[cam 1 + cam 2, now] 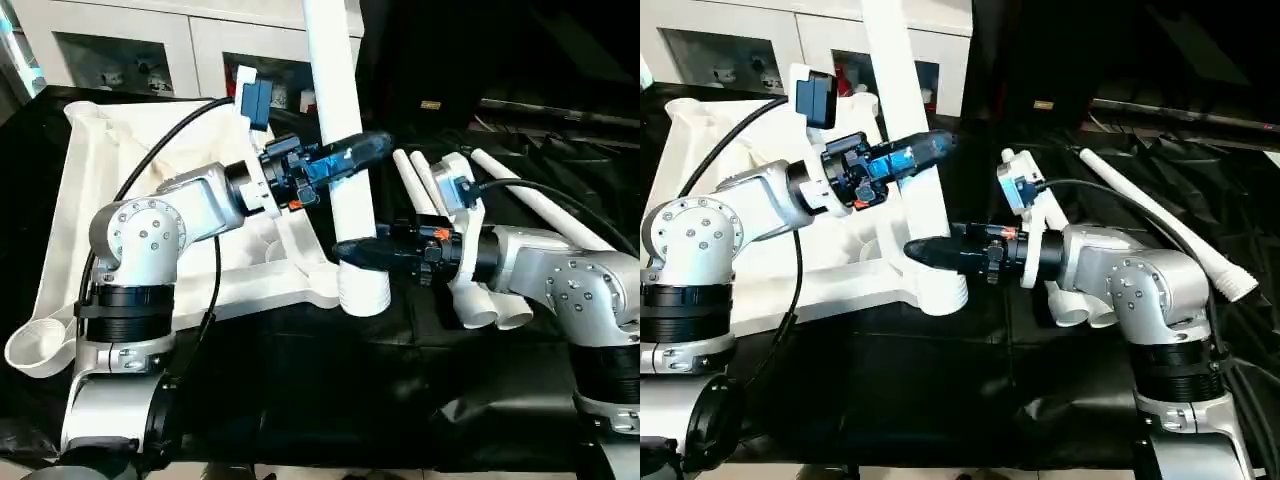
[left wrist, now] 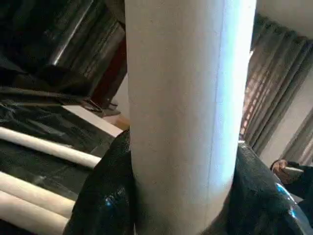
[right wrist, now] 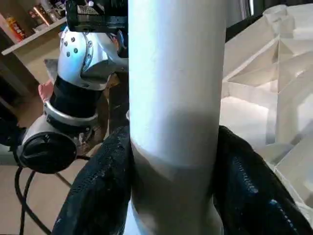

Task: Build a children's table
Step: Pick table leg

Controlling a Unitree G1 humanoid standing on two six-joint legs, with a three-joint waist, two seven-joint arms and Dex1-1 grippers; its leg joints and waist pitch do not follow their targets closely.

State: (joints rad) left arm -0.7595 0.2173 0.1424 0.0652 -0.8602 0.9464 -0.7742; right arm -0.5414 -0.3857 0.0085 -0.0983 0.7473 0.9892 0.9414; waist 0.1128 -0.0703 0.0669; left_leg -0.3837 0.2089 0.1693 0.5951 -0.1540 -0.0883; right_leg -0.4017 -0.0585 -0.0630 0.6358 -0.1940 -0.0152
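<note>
Both pairs of black fingers are clamping the same upright white tube leg (image 1: 345, 150). On the left gripper (image 1: 350, 152), the fingers (image 2: 105, 193) are sitting about half spread and pressing against opposite sides of the leg partway up its length, as the left wrist view is showing, with the tube filling the gap between them. On the right gripper (image 1: 365, 250), the fingers (image 3: 98, 191) are wrapping the leg lower down, just above its ribbed end (image 1: 363, 290), and they too are touching the tube on both sides.

That leg is standing nearly vertical, leaning slightly away at its top, with its lower end held free beside the rounded corner socket of the tabletop (image 1: 120, 200). The leg is showing its own ribbed end, outside the socket.

The tabletop is lying upside down on the black-draped table (image 1: 300, 380), its raised rim and inner ribs facing up. It is stretching away from the leg toward the robot's left, and another rounded socket (image 1: 35, 345) at the near left corner is standing open and unfilled.

Beside the leg, on the robot's right, spare white tube legs (image 1: 430, 185) are lying flat on the black cloth, close together and partly covered by the right forearm, with one more leg (image 1: 1160, 220) lying apart from them, farther to the right.
</note>
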